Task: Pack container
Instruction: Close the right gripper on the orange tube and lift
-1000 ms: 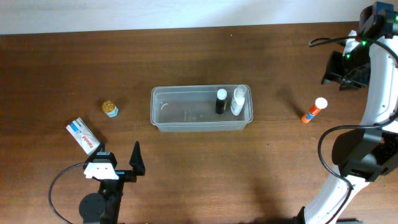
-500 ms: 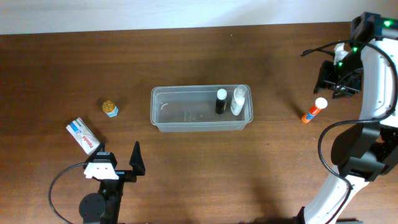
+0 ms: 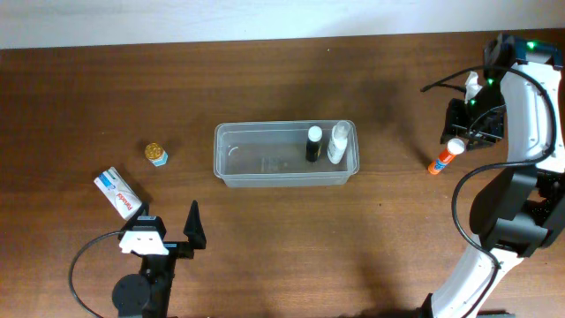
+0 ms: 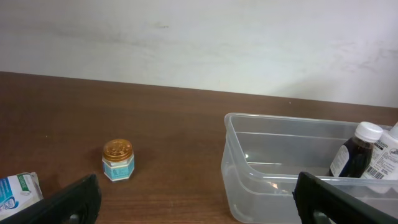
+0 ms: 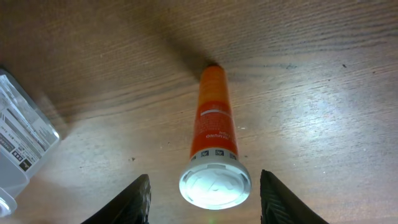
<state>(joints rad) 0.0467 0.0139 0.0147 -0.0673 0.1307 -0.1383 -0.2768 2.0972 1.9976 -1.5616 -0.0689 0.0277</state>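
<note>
While the container [image 3: 256,159] sits mid-table, open side up, long axis running left to right, dark bottle [image 3: 313,144] and clear bottle [image 3: 337,141] at its right end, the right gripper [image 5: 208,202] straddles an orange tube [image 5: 214,124], part open; the left gripper [image 4: 199,205] gapes wide.

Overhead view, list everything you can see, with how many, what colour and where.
table: 1, dark brown wood, under everything
container: 1, clear, table centre
dark bottle: 1, dark with white cap, inside the container's right end
pale bottle: 1, whitish, inside the container, right of the dark bottle
small jar: 1, gold lid, pale body, left of the container
box: 1, white with blue and red, front left
tube: 1, orange with white cap, standing right of the container
left jaws: 1 pair, black, front left, open
right jaws: 1 pair, black, open, straddling the tube's cap
</note>
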